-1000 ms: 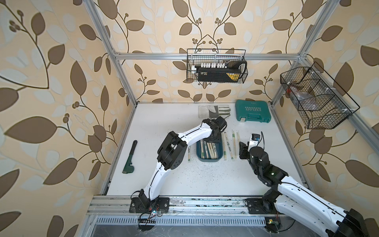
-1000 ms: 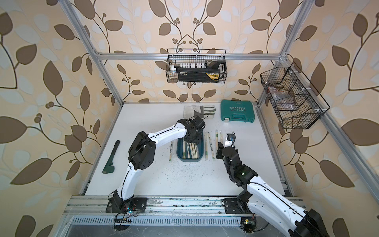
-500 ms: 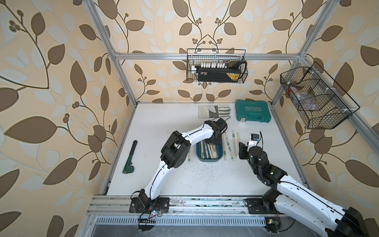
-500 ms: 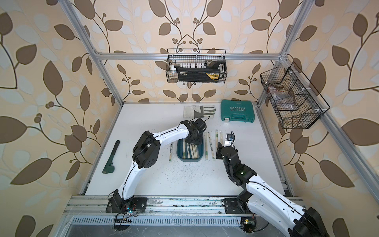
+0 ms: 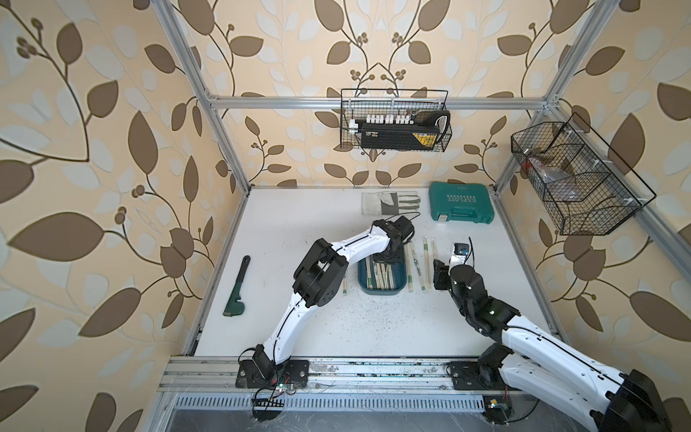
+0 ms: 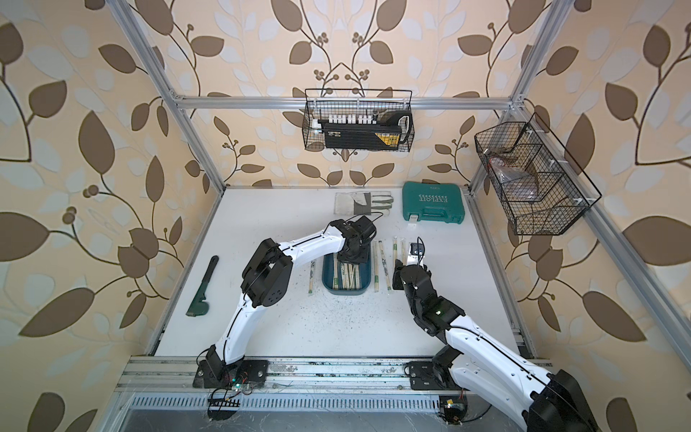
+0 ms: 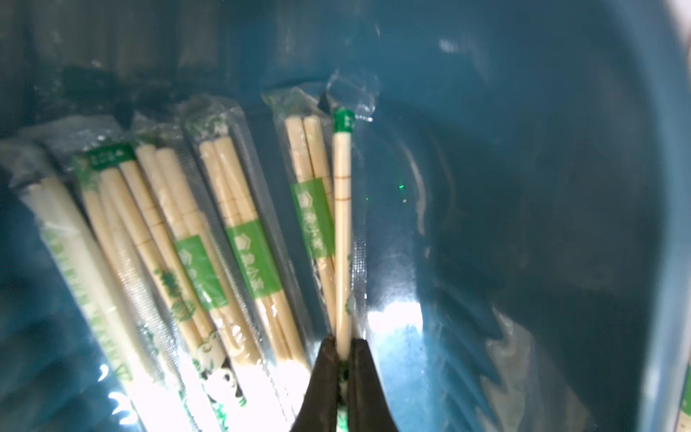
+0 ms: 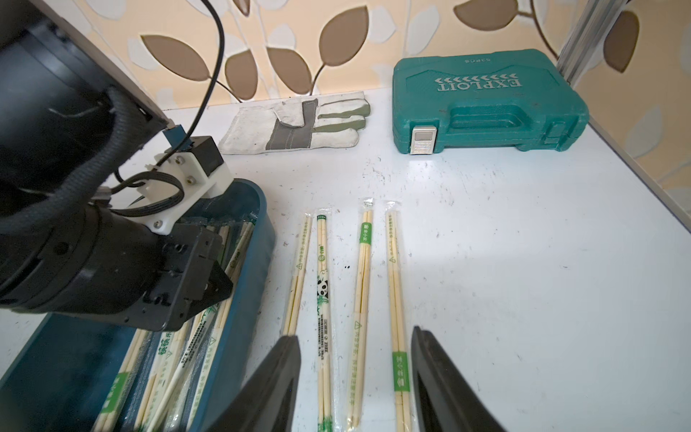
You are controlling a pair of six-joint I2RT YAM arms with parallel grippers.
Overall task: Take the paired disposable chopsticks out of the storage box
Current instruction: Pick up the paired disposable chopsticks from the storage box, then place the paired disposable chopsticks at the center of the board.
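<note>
Leaf-wallpapered cell, white worktop. Change: left claw, wider a second ago, now pinched onto one sleeved pair inside storage box, mid-worktop. Grasp likely made; lift-out next. More paired disposable chopsticks lie in box, four on worktop by its right edge. Right claw open, empty, above those. Writing: "EXPLOIT" on green case, far right corner; sleeve print unreadable.
</note>
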